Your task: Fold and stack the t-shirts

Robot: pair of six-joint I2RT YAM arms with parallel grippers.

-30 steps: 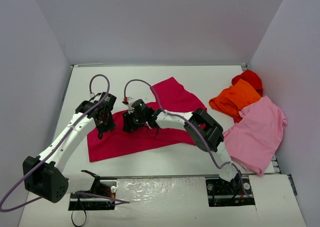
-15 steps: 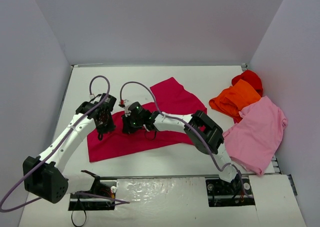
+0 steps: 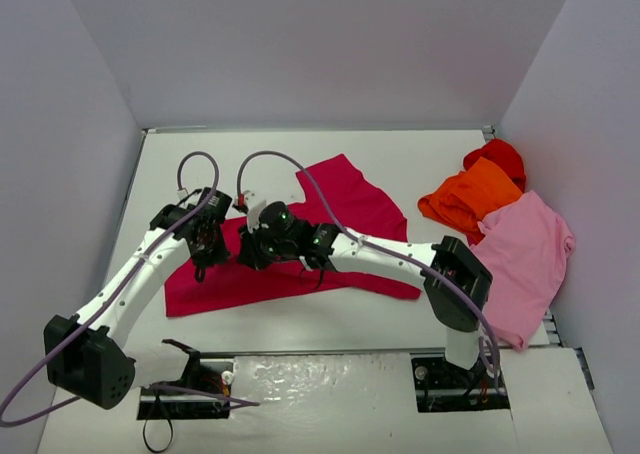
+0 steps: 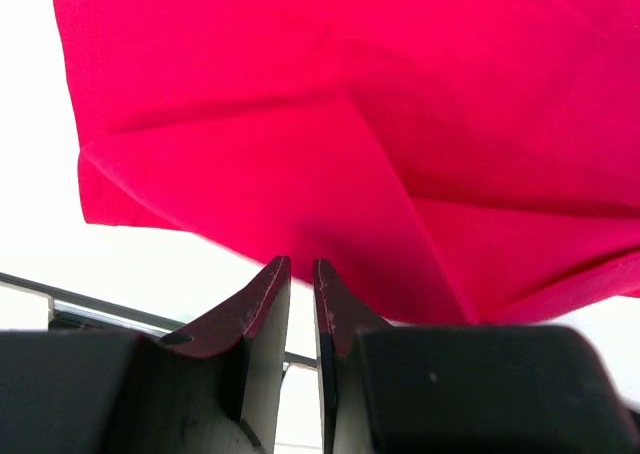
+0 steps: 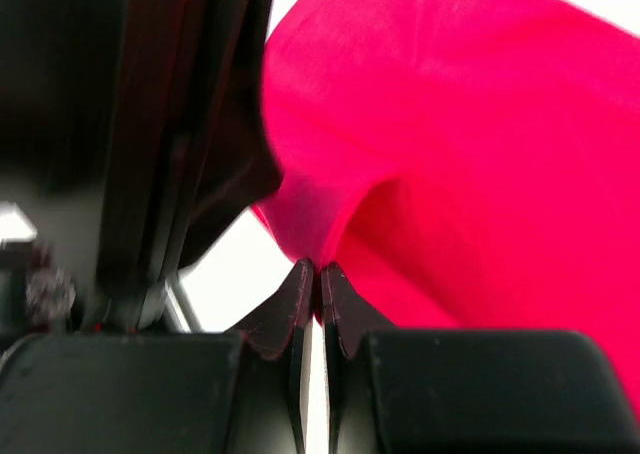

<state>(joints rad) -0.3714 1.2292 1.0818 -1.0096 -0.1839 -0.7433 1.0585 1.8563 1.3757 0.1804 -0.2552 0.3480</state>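
Tabletop: a white tabletop (image 3: 400,154) is carrying all four shirts and both arms, enclosed by pale walls.
Crimson shirt: the crimson cloth t-shirt (image 3: 355,204) is lying left of centre, its long axis running left to right along the near side. One broad flap is pointing toward the far wall. Since a second ago its near-left corner has been sliding further left and its near-right hem is reaching further right.
Pink shirt: the light pink cloth t-shirt (image 3: 520,254) is lying crumpled at the right edge, its length running from far to near, unchanged.
Orange shirt: the orange cloth t-shirt (image 3: 470,199) is sitting bunched just beyond the pink one and overlapping it, unchanged.
Red shirt: the bright red cloth t-shirt (image 3: 497,157) is sitting balled up in the far right corner, touching the orange one.
Right end effector: the right end effector (image 5: 310,267) is clenching a raised fold of the crimson cloth t-shirt. Its jaws have come together from half apart a second ago, and its arm is stretching further left.
Left end effector: the left end effector (image 4: 300,264) is hovering empty over the crimson cloth t-shirt's left part, jaws almost together. It is staying just beside the right one.
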